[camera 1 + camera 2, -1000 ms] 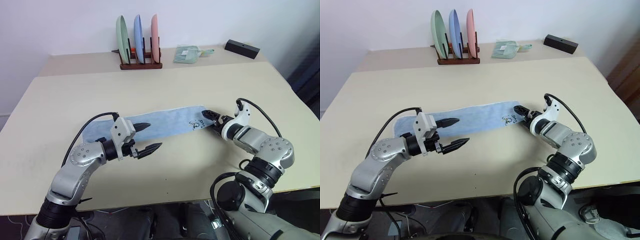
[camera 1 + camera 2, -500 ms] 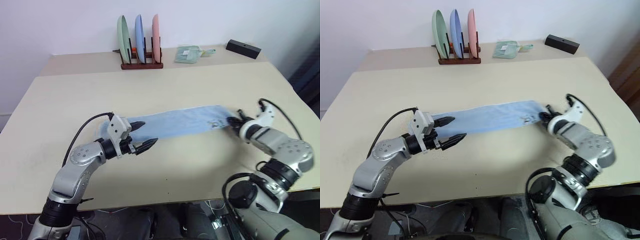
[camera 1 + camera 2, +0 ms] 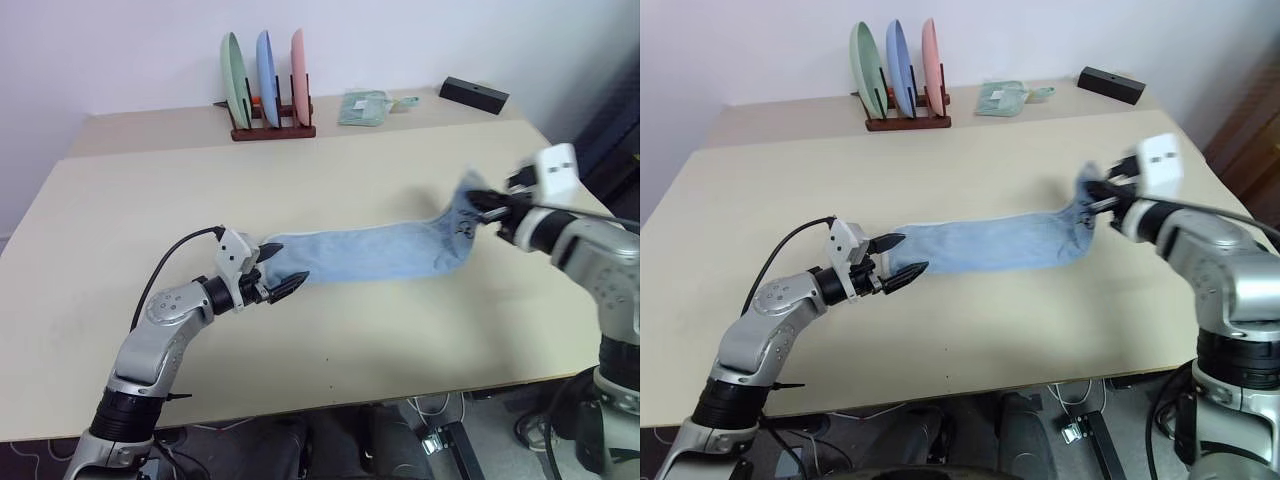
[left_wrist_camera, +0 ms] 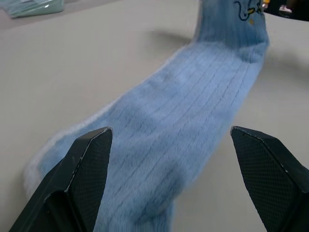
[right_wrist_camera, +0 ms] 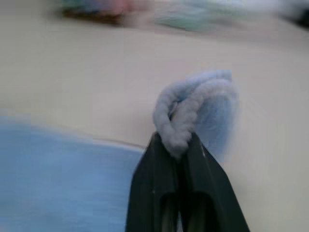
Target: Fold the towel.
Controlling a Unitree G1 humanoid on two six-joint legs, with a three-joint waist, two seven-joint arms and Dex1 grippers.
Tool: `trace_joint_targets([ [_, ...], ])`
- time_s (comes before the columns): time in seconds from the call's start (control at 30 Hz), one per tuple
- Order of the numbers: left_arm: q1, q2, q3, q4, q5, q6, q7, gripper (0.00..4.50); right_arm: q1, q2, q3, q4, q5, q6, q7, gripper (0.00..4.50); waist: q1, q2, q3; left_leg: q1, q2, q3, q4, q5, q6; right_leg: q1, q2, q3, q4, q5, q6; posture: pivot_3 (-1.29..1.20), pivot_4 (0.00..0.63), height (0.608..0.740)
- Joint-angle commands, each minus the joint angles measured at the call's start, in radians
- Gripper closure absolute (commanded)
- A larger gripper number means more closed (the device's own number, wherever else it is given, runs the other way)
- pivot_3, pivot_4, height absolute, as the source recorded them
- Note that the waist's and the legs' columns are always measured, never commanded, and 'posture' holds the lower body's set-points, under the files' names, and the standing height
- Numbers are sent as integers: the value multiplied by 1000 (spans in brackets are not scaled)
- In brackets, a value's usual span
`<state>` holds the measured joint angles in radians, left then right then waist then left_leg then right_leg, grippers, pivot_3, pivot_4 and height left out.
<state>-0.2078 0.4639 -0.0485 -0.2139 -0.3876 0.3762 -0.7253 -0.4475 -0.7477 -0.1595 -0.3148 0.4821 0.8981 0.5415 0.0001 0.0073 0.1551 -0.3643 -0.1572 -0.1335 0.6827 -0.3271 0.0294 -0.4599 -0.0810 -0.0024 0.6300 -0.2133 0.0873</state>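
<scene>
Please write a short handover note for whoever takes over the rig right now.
Right tool: shut on one end of the towel, holding that end raised off the table.
Left tool: open, its fingers on either side of the towel's other end, which lies flat; nothing gripped.
Towel: already narrowed to a long strip stretched across the table between the two tools.
Done: one end gripped and lifted.
Left: probably close the left tool on its end, bring the raised end over, flatten.

Beige table (image 3: 330,170), seemingly white wall (image 3: 120,40)
</scene>
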Motion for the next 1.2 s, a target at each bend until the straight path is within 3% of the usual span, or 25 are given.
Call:
trace_joint_targets([
  [0.03,7,4,24,-26,6,-23,9,480,48,-82,214,-54,-135,-174,133,4460,15,0,0,0,-1,0,0,0,0,0,0,0,0,0,0,0,150,740],
  [0.17,24,-1,29,-46,7,-20,24,480,58,-76,333,-9,-236,-276,162,4460,27,0,0,-1,-1,0,2,0,0,0,-1,0,-1,0,1,0,150,740],
  [0.57,60,-13,25,-88,-1,-4,53,480,39,23,392,109,-356,-385,173,4460,40,0,0,-1,-1,0,2,0,0,0,-1,0,-1,1,1,0,150,740],
  [0.67,62,-14,27,-91,-5,3,54,480,49,26,360,81,-309,-372,222,3593,39,0,0,-1,-1,0,1,0,0,0,0,0,-1,1,1,0,150,740],
  [0.87,100,-14,46,-123,-32,45,66,480,135,-36,218,-36,-189,-403,342,716,42,0,0,-1,-1,0,1,0,0,0,0,0,-1,1,1,0,150,740],
  [1.0,149,-31,77,-170,-84,109,104,480,161,-13,70,-14,-52,-392,365,716,41,-1,0,0,-1,-1,1,0,0,1,0,0,-1,1,1,0,150,740],
  [1.07,169,-35,84,-193,-103,137,118,480,131,18,39,37,-38,-366,321,1739,38,-1,0,0,-1,-1,1,0,0,1,0,0,-1,1,1,0,150,740],
  [1.2,219,-58,104,-254,-179,243,168,480,46,131,74,277,-162,-457,176,3732,39,-2,0,5,0,0,0,0,0,5,0,1,-1,0,1,0,150,740],
])
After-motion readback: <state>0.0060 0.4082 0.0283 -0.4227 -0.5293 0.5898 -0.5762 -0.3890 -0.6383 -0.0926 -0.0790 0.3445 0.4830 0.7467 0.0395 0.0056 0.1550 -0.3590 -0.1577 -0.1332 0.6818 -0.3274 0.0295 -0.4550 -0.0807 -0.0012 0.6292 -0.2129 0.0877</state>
